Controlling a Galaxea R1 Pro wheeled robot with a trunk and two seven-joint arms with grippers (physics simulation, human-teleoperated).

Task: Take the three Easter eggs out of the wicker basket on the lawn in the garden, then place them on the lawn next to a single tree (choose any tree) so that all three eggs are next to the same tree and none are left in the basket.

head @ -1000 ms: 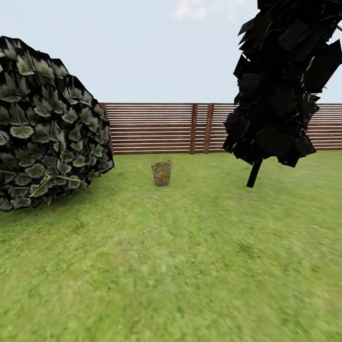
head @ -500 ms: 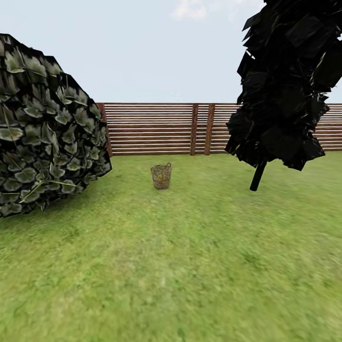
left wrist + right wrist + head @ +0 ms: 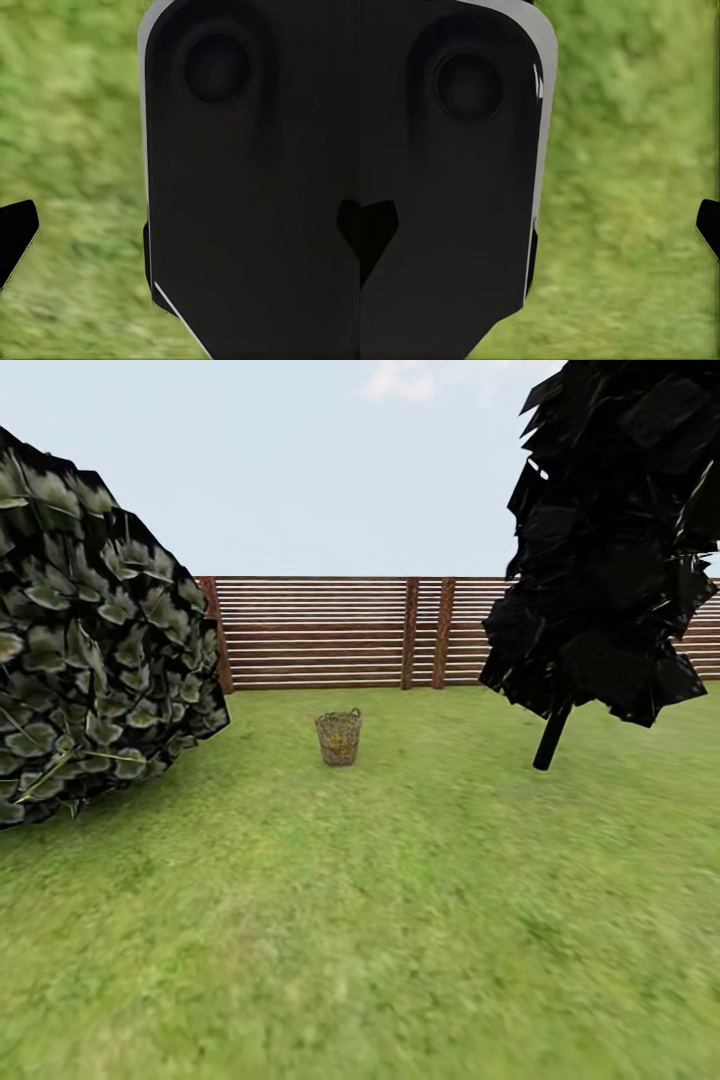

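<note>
The wicker basket [image 3: 339, 737] stands upright on the lawn [image 3: 380, 920], far ahead in the middle of the head view, in front of the fence. A yellowish tint shows through its weave, but the Easter eggs are too small to make out. To its right rises a tree [image 3: 610, 540] with a dark blocky canopy and a thin leaning trunk [image 3: 551, 738]. In the wrist views my left gripper [image 3: 180, 229] and right gripper [image 3: 540, 225] hang over grass, beside a black part of the robot. Each has its fingertips wide apart and holds nothing.
A large round bush [image 3: 95, 640] with pale green leaves fills the left side. A brown slatted fence [image 3: 400, 632] closes the garden behind the basket. Open grass stretches between me and the basket.
The whole view has shifted as the camera moved forward: the bush slid left, the tree slid right and grew, and the basket sits slightly lower. Nothing in the garden moved.
</note>
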